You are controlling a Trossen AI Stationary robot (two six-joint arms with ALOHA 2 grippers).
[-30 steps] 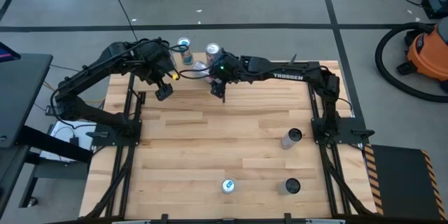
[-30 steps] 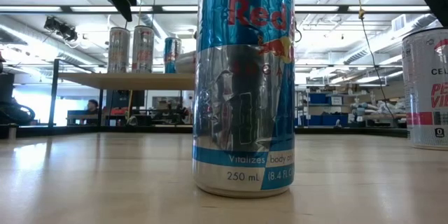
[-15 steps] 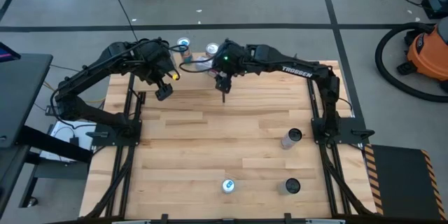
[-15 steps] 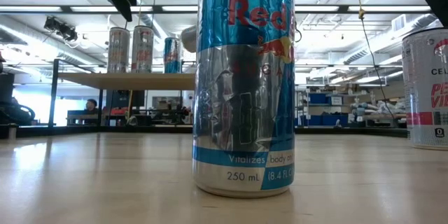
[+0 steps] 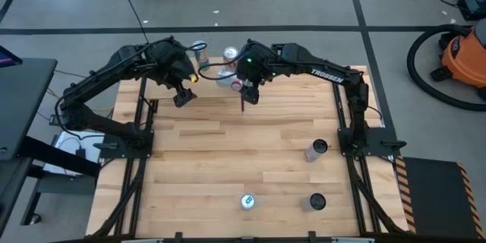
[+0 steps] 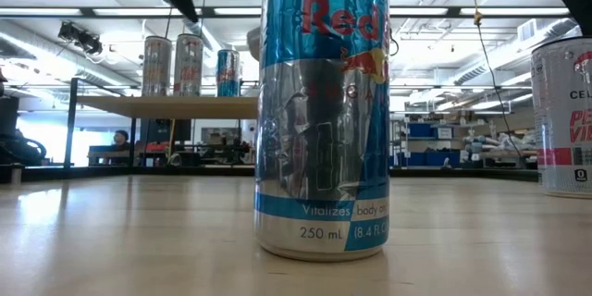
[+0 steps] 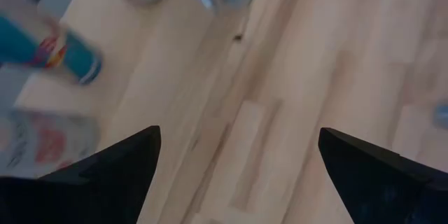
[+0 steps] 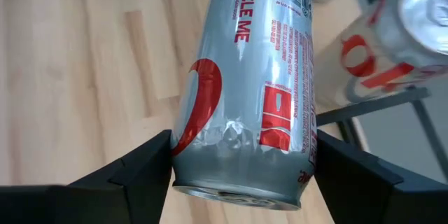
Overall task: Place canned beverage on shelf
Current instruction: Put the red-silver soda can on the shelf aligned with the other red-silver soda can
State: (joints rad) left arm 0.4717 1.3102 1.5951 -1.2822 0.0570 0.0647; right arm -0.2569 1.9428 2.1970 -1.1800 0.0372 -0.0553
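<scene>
Gripping a silver-and-red can [image 8: 241, 91] between both fingers, your right gripper [image 5: 243, 91] sits at the table's far edge, beside the shelf [image 6: 166, 104] where four cans [image 6: 188, 65] already stand. Your left gripper [image 5: 182, 97] hovers near, fingers spread and empty. The held can does not touch the shelf.

Four cans [image 6: 188, 65] on shelf [image 6: 166, 105], behind foreground can [image 6: 324, 111]

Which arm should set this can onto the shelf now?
Right. Its tool is shut on the silver can beside the shelf. The left tool is open and holds nothing.
</scene>
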